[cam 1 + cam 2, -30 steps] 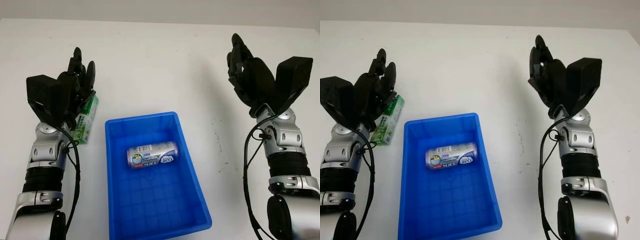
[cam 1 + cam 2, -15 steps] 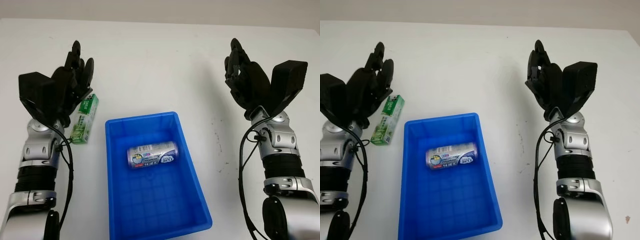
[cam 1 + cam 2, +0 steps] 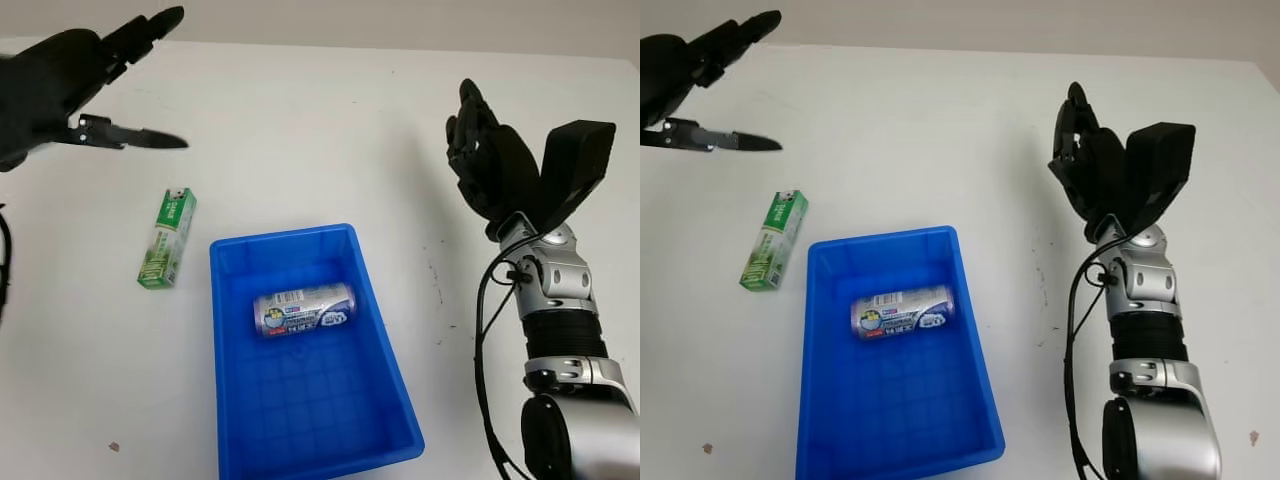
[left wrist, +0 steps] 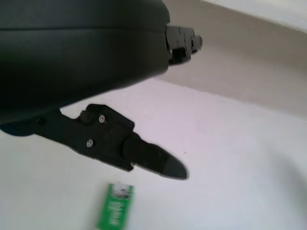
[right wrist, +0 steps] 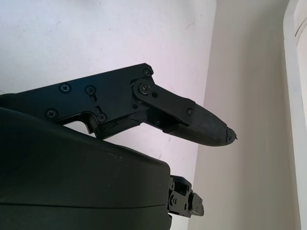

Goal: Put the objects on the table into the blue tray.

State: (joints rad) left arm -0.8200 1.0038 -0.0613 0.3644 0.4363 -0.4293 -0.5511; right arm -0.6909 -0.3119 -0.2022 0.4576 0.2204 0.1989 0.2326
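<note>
Since the earlier frames the left hand [image 3: 75,85] had lifted away from the green carton [image 3: 167,239] and swung up toward the far left corner of the table [image 3: 300,130], so that the carton, half covered by the hand a second before, lay fully exposed. That hand held nothing and touched nothing; its fingers [image 3: 140,138] were extended and apart, one reaching out toward the table's far edge and another pointing across toward the middle, with open space between them. In the left wrist view the same extended finger [image 4: 144,158] hung above the white surface, with the carton below it and well clear of it. The green carton lay flat on the table just beside the left wall of the blue tray [image 3: 232,400], outside it, near the tray's far left corner, its long side running roughly along the tray's wall. Inside the tray a can [image 3: 304,309] lay on its side across the far half of the floor, where it had been in the earlier frames. The right hand [image 3: 490,160] had kept its raised place over the table to the right of the tray, well apart from it, fingers straightened and holding nothing; the right wrist view showed one finger [image 5: 192,120] stretched out over bare tabletop.
</note>
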